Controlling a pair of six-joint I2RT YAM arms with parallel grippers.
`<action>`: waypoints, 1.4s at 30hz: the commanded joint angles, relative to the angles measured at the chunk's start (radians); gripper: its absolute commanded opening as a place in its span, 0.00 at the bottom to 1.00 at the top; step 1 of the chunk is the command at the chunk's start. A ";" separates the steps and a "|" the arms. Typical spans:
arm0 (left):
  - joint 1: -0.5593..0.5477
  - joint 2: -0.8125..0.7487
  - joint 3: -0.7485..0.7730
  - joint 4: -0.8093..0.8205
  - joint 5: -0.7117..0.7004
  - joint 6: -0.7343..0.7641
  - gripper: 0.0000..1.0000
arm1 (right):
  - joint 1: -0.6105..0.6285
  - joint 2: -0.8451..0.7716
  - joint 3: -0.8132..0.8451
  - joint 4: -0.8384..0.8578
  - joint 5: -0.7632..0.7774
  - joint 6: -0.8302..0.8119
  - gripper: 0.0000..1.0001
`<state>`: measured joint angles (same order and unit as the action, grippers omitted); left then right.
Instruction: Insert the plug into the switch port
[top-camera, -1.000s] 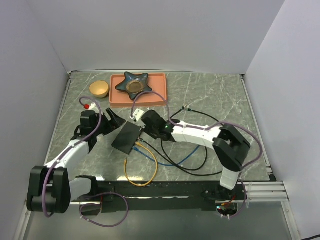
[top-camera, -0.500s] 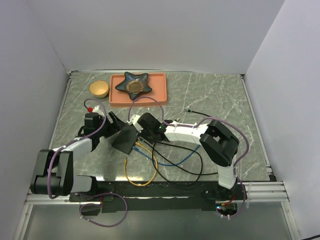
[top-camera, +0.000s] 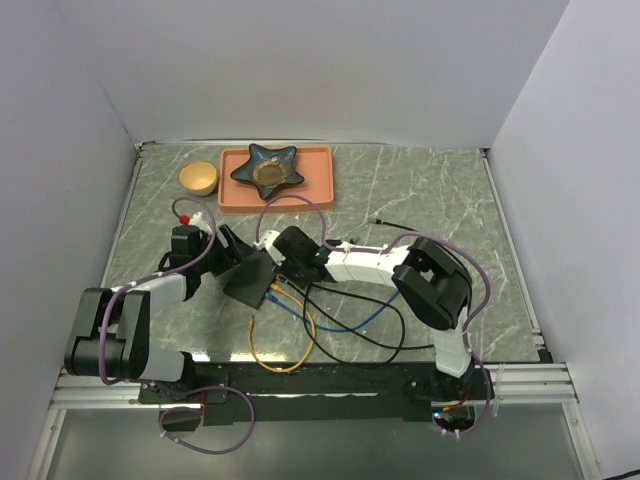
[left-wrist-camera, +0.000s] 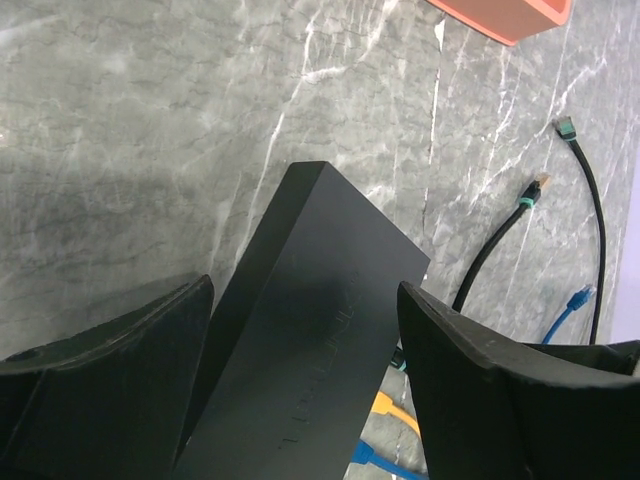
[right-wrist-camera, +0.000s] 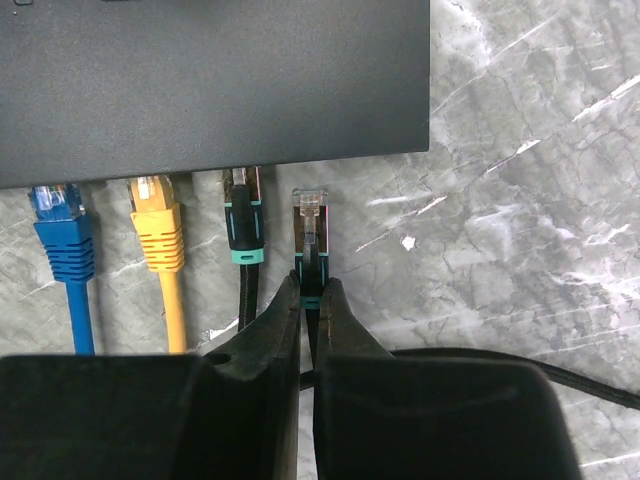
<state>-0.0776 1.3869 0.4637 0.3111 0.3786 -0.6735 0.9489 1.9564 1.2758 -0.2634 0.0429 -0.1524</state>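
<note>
Aligning: my right gripper (right-wrist-camera: 310, 290) pinches the clear-tipped black plug (right-wrist-camera: 310, 215) just short of the flat matte black switch box (right-wrist-camera: 200, 80). My left gripper (left-wrist-camera: 305, 290) straddles it, and I cannot tell whether it clamps. Next: push toward 10 o'clock.

The box (top-camera: 250, 278) has the tray (top-camera: 318, 198) at its 12 o'clock, a dish (top-camera: 268, 168) in it, the bowl (top-camera: 198, 178) at 11. Cables (right-wrist-camera: 160, 232) trail toward 5. The plug (right-wrist-camera: 309, 215) lies just beside its socket edge.
</note>
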 joint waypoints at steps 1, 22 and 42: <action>0.002 0.014 -0.004 0.072 0.042 0.002 0.77 | -0.007 0.024 0.034 0.015 0.008 0.025 0.00; 0.002 0.089 -0.011 0.148 0.098 -0.009 0.69 | -0.041 0.053 0.088 -0.013 -0.064 0.080 0.00; 0.002 0.119 -0.011 0.174 0.131 -0.020 0.67 | -0.035 0.032 0.089 0.023 -0.121 0.097 0.00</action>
<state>-0.0731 1.4971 0.4526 0.4408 0.4549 -0.6769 0.9089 1.9987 1.3354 -0.2798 -0.0311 -0.0860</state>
